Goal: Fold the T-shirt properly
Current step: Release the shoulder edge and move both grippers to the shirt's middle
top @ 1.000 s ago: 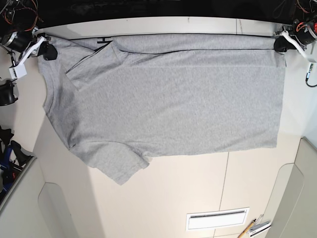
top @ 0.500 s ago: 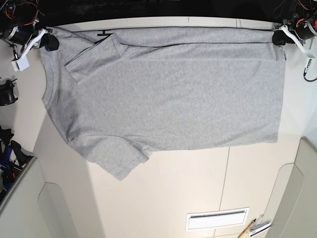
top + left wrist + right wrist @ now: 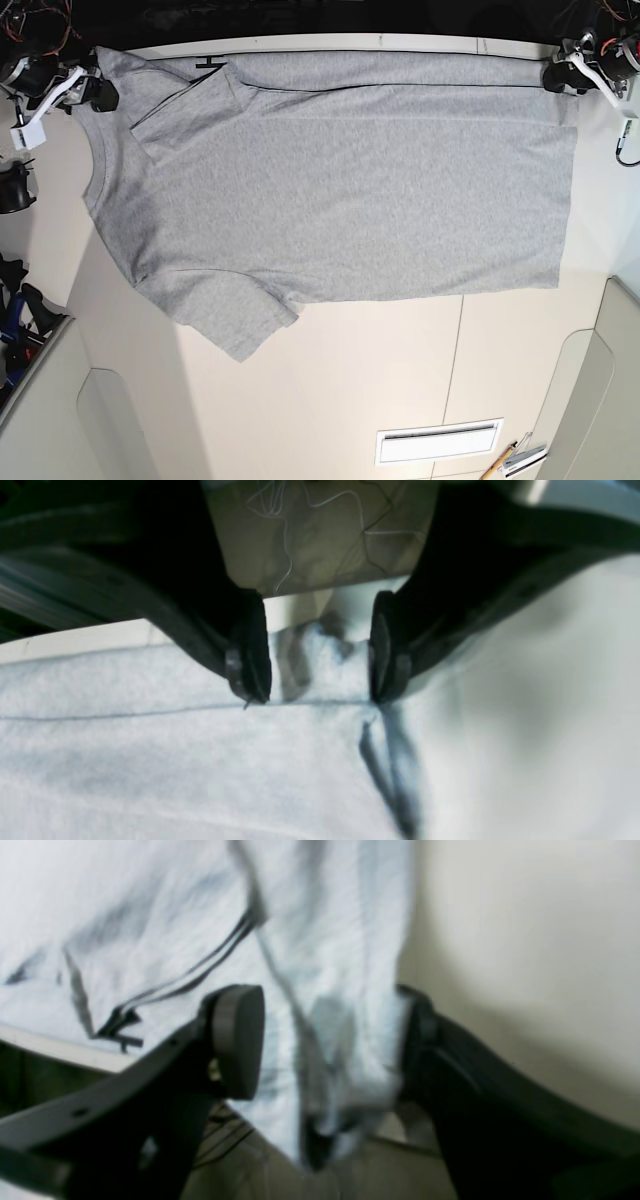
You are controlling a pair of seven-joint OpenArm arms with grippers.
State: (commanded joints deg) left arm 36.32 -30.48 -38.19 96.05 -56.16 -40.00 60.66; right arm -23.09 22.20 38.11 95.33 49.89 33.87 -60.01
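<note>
The counter point(image 3: 400, 390) had free surface at its near side. The T-shirt point(image 3: 340, 190) lay flat along the far edge. Left hand point(image 3: 320, 647) and right hand point(image 3: 325, 1040) stood apart, cloth between the fingers.

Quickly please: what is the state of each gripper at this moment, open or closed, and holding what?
Left gripper: jaws open, over the T-shirt edge, gripping nothing.
Right gripper: jaws open, cloth between them, not clamped.
</note>
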